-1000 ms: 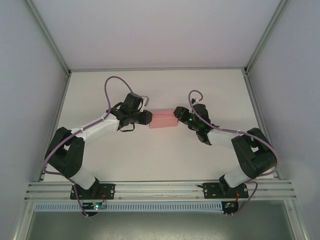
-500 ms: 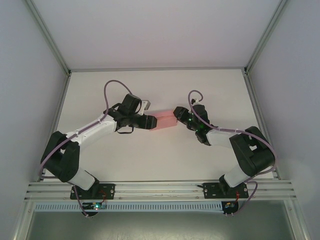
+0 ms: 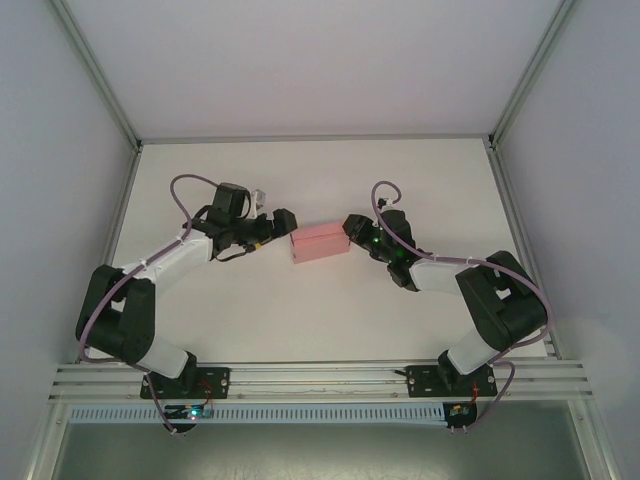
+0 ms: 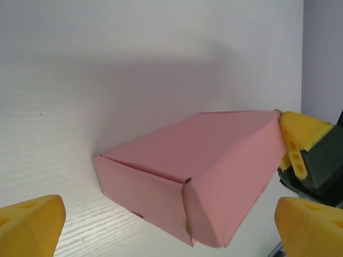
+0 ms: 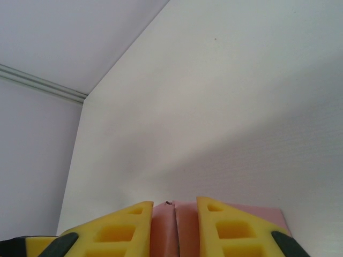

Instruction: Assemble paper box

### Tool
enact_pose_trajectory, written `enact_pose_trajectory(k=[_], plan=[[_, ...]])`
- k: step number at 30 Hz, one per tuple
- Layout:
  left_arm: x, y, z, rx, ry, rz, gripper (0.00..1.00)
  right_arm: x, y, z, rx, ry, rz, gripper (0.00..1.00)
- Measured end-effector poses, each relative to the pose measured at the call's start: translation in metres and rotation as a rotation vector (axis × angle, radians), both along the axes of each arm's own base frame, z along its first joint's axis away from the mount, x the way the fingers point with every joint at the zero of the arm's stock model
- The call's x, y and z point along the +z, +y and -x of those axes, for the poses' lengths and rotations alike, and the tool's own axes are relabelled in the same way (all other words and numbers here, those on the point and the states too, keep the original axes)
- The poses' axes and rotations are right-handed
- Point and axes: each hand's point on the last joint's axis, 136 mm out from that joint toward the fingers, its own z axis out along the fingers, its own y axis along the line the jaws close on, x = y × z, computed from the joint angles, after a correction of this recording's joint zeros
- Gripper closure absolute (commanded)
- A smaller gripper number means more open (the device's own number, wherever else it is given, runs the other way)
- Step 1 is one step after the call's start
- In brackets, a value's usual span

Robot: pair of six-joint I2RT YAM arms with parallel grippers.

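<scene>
The paper box (image 3: 320, 241) is a closed pink rectangular box in the middle of the white table. In the left wrist view the paper box (image 4: 198, 171) appears tilted, its near end closed by folded flaps. My left gripper (image 3: 284, 226) stands open just left of the box, apart from it; its yellow fingertips (image 4: 29, 225) flank the box's near end without touching. My right gripper (image 3: 352, 231) is shut on the box's right end. The right wrist view has its yellow fingers (image 5: 123, 230) pressing on either side of the pink card (image 5: 174, 230).
The white table (image 3: 300, 320) ends at a grey wall and aluminium frame posts (image 3: 100, 80) at the back. A metal rail (image 3: 320, 378) runs along the near edge by the arm bases. Purple cables loop above both wrists.
My left gripper has opened, let go of the box's left end and drawn back to the left. The right gripper keeps hold of the box, which has shifted slightly.
</scene>
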Motion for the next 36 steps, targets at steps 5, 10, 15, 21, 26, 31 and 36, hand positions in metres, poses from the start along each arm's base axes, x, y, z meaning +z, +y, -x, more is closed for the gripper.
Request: enact_pose_trajectory(k=[5,10,15,21,26,31,36], plan=[[-0.013,-0.011,-0.007,-0.002,0.046,0.085,0.15,0.0,0.003,0.001,0.002,-0.002,0.003,0.8],[-0.03,-0.014,-0.004,-0.009,0.088,0.16,0.26,0.0,0.002,0.001,0.0,-0.002,0.004,0.8],[-0.028,-0.02,-0.003,-0.049,0.034,0.224,0.34,0.0,0.002,0.001,0.0,-0.005,0.001,0.82],[-0.031,-0.022,-0.008,-0.095,-0.048,0.275,0.52,-0.001,0.001,0.0,-0.014,-0.024,-0.016,0.83],[-0.029,-0.026,-0.014,-0.148,-0.172,0.287,0.63,-0.001,-0.001,-0.002,-0.021,-0.053,-0.016,0.84],[-0.027,-0.027,-0.014,-0.18,-0.282,0.26,0.71,-0.001,-0.002,0.0,0.012,-0.122,0.033,0.87],[-0.025,-0.031,-0.013,-0.2,-0.376,0.223,0.83,-0.001,-0.003,-0.002,0.057,-0.22,0.069,0.93]])
